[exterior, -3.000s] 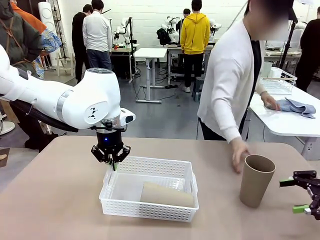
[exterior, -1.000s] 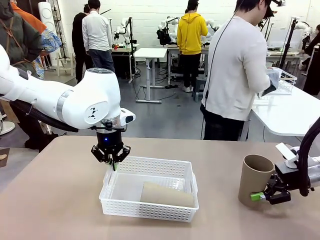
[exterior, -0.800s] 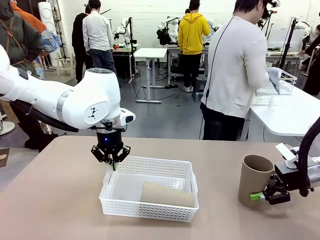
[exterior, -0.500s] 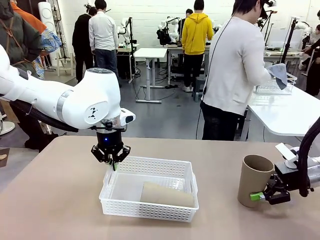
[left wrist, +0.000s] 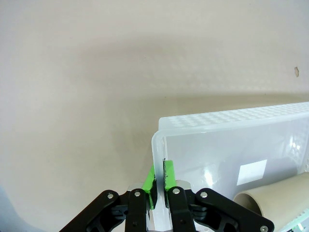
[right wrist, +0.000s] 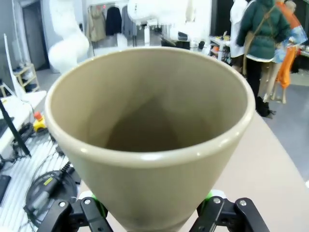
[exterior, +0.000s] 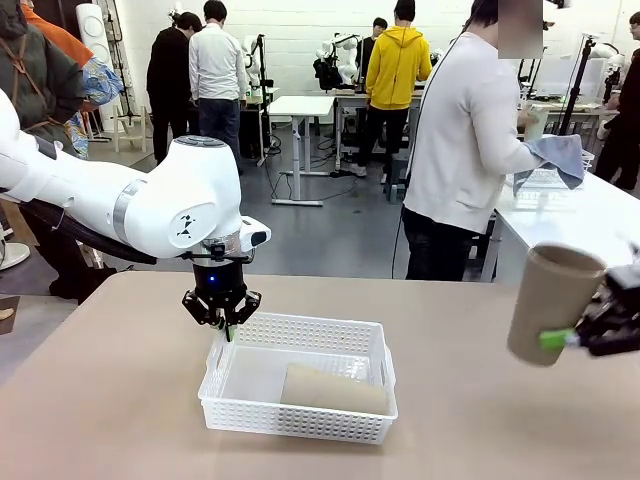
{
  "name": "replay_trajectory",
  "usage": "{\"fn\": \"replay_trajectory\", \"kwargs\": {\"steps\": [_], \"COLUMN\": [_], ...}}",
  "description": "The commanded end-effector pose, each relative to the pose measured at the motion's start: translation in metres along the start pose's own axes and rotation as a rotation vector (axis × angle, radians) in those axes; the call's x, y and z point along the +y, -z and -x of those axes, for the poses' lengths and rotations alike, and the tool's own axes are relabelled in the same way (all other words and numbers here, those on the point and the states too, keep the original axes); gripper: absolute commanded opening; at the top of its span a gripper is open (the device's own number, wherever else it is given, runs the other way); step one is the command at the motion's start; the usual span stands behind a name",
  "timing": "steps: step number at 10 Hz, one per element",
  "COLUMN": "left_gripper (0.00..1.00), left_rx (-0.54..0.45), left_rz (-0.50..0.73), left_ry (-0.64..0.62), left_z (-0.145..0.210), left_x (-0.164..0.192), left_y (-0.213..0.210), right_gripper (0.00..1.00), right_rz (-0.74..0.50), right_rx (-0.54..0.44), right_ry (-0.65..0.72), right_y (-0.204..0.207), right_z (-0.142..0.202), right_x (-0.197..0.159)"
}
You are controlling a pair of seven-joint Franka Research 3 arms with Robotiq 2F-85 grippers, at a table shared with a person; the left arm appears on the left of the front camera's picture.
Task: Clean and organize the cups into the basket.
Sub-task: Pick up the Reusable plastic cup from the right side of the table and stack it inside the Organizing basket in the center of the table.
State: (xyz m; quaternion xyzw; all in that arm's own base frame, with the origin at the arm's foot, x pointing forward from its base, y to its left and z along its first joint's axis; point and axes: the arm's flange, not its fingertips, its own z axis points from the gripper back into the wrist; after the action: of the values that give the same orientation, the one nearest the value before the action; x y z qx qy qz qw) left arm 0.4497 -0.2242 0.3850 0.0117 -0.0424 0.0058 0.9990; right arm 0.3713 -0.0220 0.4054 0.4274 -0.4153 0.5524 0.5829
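Observation:
The white lattice basket (exterior: pixel 290 418) sits on the tan table left of centre. One kraft brown cup (exterior: pixel 335 388) lies on its side inside it. My left gripper (exterior: pixel 222 320) is shut on the basket's far left rim; in the left wrist view its green pads (left wrist: pixel 166 175) pinch the rim (left wrist: pixel 231 123), with the lying cup (left wrist: pixel 275 203) beyond. At the right edge, my right gripper (exterior: pixel 580 337) is shut on a second brown cup (exterior: pixel 553 303), held clear above the table and slightly tilted. The right wrist view looks into that cup's open mouth (right wrist: pixel 149 140), fingers (right wrist: pixel 91 205) on either side.
A person in a white top (exterior: pixel 465 150) stands beyond the table's far edge, turned toward a white side table (exterior: pixel 580 225), holding a grey-blue cloth (exterior: pixel 555 160). Bare tan tabletop (exterior: pixel 470 400) lies between basket and raised cup.
My right gripper has lifted the brown cup off the table, up and to the right. The left arm and the basket have stayed still. The person has raised the cloth.

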Motion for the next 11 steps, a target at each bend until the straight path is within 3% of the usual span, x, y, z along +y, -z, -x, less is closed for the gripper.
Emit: {"fn": "replay_trajectory", "kwargs": {"steps": [1,3,4,5,9,10,11], "left_gripper": [0.00,0.00,0.00,0.00,0.00,0.00,0.00], "left_rx": [-0.006,-0.006,-0.006,-0.006,-0.006,-0.006,-0.006], "left_rz": [0.000,0.000,0.000,0.000,0.000,0.000,0.000], "left_ry": [0.001,0.001,0.001,0.001,0.001,0.001,0.001], "left_z": [0.000,0.000,0.000,0.000,0.000,0.000,0.000], "left_x": [-0.001,-0.001,-0.001,-0.001,-0.001,-0.001,-0.001], "left_y": [-0.002,-0.002,-0.002,-0.002,-0.002,-0.002,-0.002], "right_gripper": [0.00,0.00,0.00,0.00,0.00,0.81,0.81], "right_rz": [0.010,0.020,0.038,0.030,0.030,0.033,0.031], "right_rx": [0.005,0.025,0.060,0.009,0.009,0.022,0.143], "right_ry": [0.051,0.063,0.072,0.035,0.035,0.042,0.017], "right_y": [-0.017,-0.016,-0.017,-0.024,-0.024,-0.022,-0.006], "right_z": [-0.042,-0.056,-0.041,-0.064,-0.064,-0.061,-0.102], "right_x": [0.014,0.015,0.015,0.020,0.020,0.018,0.015]}}
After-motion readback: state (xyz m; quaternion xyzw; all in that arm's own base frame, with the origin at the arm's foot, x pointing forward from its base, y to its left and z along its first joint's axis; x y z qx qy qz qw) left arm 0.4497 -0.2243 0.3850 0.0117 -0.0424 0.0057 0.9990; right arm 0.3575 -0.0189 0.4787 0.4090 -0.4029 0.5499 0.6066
